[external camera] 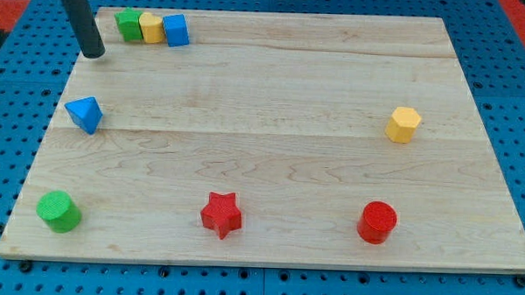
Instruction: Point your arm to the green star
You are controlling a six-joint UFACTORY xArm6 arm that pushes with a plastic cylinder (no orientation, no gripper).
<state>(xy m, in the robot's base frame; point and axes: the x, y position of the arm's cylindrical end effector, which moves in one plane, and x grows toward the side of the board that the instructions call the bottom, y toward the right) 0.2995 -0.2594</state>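
Observation:
The green star (128,25) sits at the view's top left of the wooden board (281,104), first in a tight row with a yellow block (151,27) and a blue cube (175,30). My tip (92,52) rests on the board's top left corner, a short way left of and below the green star, not touching it. The dark rod runs up out of the view's top.
A blue triangle block (85,114) lies at the left edge, a green cylinder (58,210) at the bottom left. A red star (222,214) and red cylinder (377,222) lie along the bottom. A yellow hexagon block (403,124) lies at the right.

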